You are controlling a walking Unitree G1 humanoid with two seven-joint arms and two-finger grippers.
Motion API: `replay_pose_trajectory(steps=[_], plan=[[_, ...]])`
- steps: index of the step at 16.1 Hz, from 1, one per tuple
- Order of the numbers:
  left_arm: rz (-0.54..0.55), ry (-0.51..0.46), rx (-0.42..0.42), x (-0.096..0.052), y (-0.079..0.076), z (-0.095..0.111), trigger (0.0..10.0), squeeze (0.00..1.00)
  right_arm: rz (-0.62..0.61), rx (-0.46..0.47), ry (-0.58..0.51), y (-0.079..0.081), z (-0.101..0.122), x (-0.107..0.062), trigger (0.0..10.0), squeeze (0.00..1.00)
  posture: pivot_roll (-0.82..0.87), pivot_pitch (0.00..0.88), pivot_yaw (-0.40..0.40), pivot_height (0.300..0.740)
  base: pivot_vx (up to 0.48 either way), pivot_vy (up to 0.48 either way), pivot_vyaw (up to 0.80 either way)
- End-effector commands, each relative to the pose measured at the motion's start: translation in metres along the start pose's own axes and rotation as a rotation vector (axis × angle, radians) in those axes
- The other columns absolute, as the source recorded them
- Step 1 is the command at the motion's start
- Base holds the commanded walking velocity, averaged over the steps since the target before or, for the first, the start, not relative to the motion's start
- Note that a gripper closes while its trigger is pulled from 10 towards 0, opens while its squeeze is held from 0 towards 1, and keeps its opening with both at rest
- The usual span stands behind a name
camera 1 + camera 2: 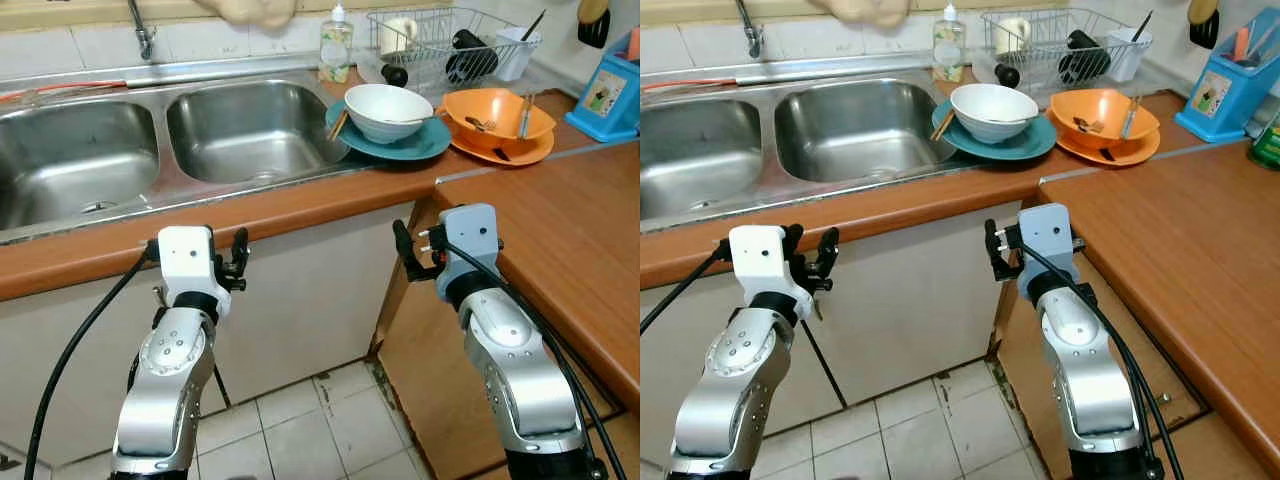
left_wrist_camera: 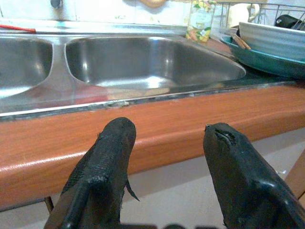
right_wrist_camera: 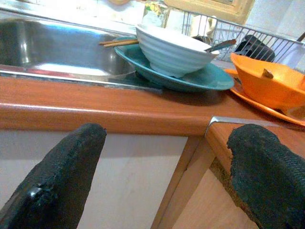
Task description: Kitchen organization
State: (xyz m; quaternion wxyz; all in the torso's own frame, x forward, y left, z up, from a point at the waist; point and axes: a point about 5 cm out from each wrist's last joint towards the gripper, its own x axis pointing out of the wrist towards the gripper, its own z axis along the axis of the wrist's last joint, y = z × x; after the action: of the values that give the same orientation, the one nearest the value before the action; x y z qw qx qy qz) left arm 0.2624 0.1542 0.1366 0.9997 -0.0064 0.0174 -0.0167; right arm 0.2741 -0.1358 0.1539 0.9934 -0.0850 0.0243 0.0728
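Grippers first: the left gripper (image 2: pixel 164 157) is held below the front edge of the counter (image 1: pixel 300 205), its two black fingers (image 2: pixel 107 162) spread apart with nothing between them. The right gripper (image 3: pixel 167 167) is held likewise below the counter edge near the inner corner, fingers (image 3: pixel 62 167) set wide and empty. Neither is touching the counter.

Double sink (image 1: pixel 135 135): stainless steel, two basins, set into the counter above the left gripper; a tap (image 1: pixel 140 30) is mounted behind it.

White bowl (image 1: pixel 388 110): seated on a teal plate (image 1: pixel 420 145) just right of the sink, a utensil lying in it; chopsticks (image 1: pixel 338 123) are rested on the plate's left edge.

Orange bowl (image 1: pixel 497 118): stood on an orange plate (image 1: pixel 500 152) just beside the teal plate, cutlery inside.

Soap bottle (image 1: pixel 336 45): upright behind the teal plate.

Wire rack (image 1: pixel 440 40): placed at the back, holding a mug and dark items.

Blue holder (image 1: pixel 608 95): stood at the far right.

Tiled floor (image 1: pixel 300 420): seen below the cabinets.
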Motion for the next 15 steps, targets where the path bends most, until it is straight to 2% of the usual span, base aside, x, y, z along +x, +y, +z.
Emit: replay_pose_trajectory(steps=[1, 6, 15], plan=[[-0.012, -0.022, 0.015, 0.0005, -0.0007, 0.0066, 10.0, 0.00, -0.020, -0.007, -0.010, -0.0042, 0.0036, -0.0024, 10.0, 1.00, -0.03, 0.000, -0.006, 0.740, 0.289, 0.000, 0.00], [-0.011, -0.018, 0.017, -0.0042, 0.0021, 0.0053, 10.0, 0.00, -0.047, 0.013, -0.029, -0.0052, 0.0051, -0.0026, 10.0, 1.00, -0.02, 0.000, -0.005, 0.740, 0.309, 0.000, 0.00], [-0.040, -0.063, 0.049, 0.0003, -0.0012, 0.0135, 10.0, 0.00, -0.083, 0.043, -0.057, -0.0110, 0.0083, -0.0041, 10.0, 1.00, -0.03, 0.000, -0.008, 0.740, 0.312, 0.000, 0.00]])
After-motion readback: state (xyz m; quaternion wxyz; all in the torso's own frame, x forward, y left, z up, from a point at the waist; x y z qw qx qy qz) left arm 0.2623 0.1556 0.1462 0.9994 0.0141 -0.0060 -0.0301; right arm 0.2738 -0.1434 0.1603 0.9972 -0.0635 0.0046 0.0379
